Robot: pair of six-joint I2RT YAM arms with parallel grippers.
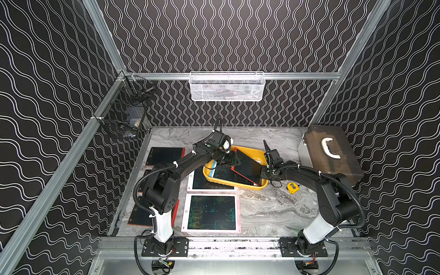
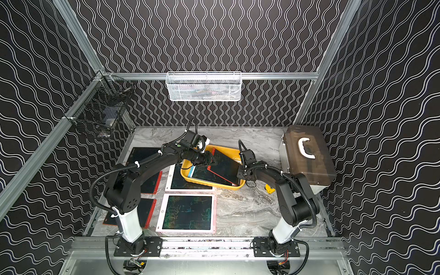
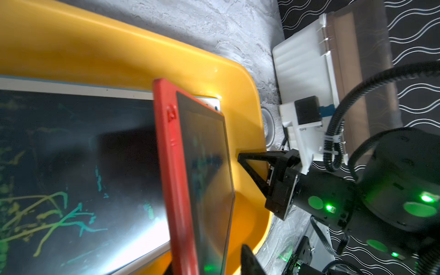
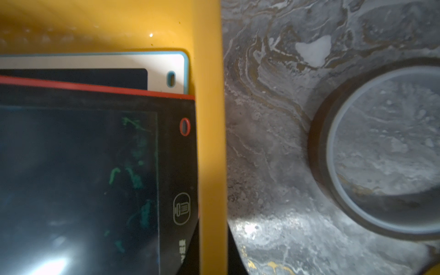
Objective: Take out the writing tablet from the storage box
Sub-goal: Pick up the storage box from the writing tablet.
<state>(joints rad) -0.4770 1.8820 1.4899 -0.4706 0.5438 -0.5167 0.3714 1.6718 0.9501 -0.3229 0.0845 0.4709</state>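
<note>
One red writing tablet (image 1: 246, 166), tilted

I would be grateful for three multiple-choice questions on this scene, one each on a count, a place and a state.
1. How many writing tablets are in the shallow yellow plastic tray?
A. one
B. two
C. four

2. Where is the small yellow tape measure?
A. inside the tray
B. on the grey marble tabletop, outside the tray
C. on top of a tablet

3. How is the right end effector?
A. open wide
B. shut on a tablet
C. shut on the tray's rim

Answers:
1 B: a red-framed tablet leans over a white-framed tablet.
2 B: it lies on bare marble beside the tray.
3 C: its fingers pinch the tray's rim.
</note>
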